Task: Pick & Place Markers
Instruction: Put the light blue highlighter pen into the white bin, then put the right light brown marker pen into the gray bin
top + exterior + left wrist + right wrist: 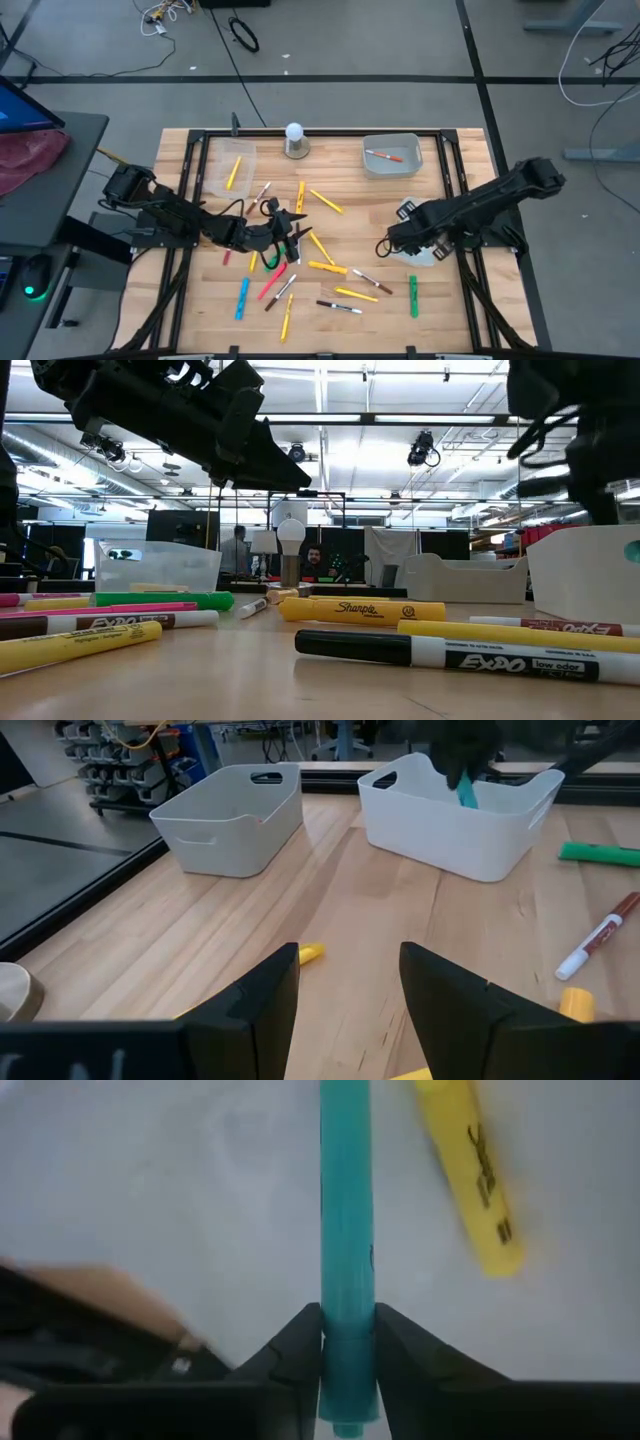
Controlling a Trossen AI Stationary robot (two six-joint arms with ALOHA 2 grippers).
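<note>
A pale wooden tabletop [340,230] carries loose markers [329,267] scattered from its centre toward six o'clock, mostly yellow, with a green one [413,297] near four and a blue one [243,298] near seven. At twelve stands a white round-topped knob [295,140]. A grey bin [392,156] sits at one o'clock, a clear bin [228,168] at eleven.

From above, I see bare wood along the table's [200,330] lower left and right corners, and between the grey bin [392,156] and the marker scatter. The centre is crowded: markers [327,268] lie close together. My left gripper [283,225] sits among them at centre; my right gripper [392,240] blocks the centre right. A white knob [294,138] stands at the upper middle.
</note>
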